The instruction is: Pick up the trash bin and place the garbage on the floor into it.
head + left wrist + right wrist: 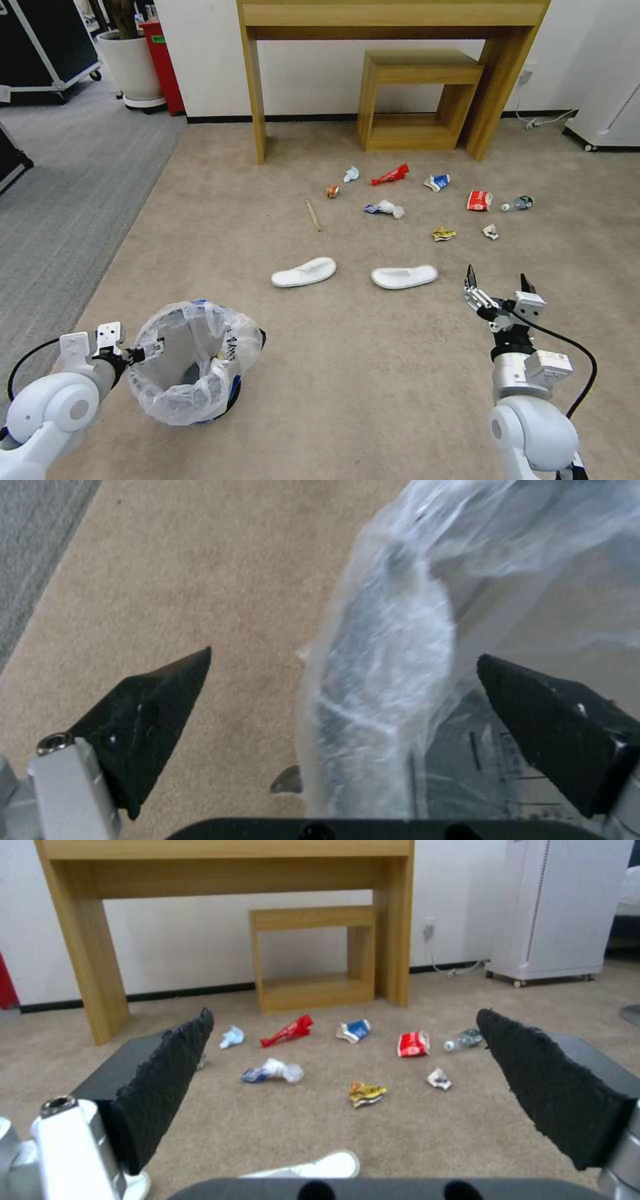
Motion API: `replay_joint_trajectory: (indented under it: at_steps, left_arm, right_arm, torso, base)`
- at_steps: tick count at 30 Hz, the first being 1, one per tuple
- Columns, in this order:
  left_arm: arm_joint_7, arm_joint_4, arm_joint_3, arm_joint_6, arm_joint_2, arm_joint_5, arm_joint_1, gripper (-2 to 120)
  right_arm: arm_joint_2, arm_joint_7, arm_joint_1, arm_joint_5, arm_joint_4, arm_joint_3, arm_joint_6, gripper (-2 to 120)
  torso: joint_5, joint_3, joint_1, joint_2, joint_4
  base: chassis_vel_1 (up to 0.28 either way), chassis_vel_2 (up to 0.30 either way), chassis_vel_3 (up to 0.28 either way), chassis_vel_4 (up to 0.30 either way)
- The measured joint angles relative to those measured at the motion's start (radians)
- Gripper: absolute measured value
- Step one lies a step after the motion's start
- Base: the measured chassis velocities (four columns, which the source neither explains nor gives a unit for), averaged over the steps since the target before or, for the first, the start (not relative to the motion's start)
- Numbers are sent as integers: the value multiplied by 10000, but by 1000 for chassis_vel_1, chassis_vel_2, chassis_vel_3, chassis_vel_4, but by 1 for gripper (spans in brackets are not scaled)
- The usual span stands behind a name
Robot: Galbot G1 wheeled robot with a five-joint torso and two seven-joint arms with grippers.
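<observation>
Right gripper (343,1025) spread (carpet below); garbage (367,1093) beyond.

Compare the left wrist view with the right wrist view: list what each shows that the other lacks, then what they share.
Left wrist view alone: the trash bin, its rim under translucent bag liner running between the left gripper's open jaws, and a strip of grey carpet.

Right wrist view alone: the scattered garbage, including a red wrapper, a clear bottle, a yellow wrapper and a white slipper, plus the wooden table, seen past the right gripper's open jaws.

Both: the beige floor.
</observation>
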Motion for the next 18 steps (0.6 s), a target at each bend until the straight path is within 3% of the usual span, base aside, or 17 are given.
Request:
replay_joint_trajectory:
  at_steps: [18]
  left_arm:
    - [-121, 370, 556, 119, 51, -139, -79, 97]
  right_arm:
    - [58, 33, 107, -26, -172, -12, 103, 100]
  torso:
    - [1, 0, 0, 0, 0]
  base:
    - [0, 0, 0, 0]
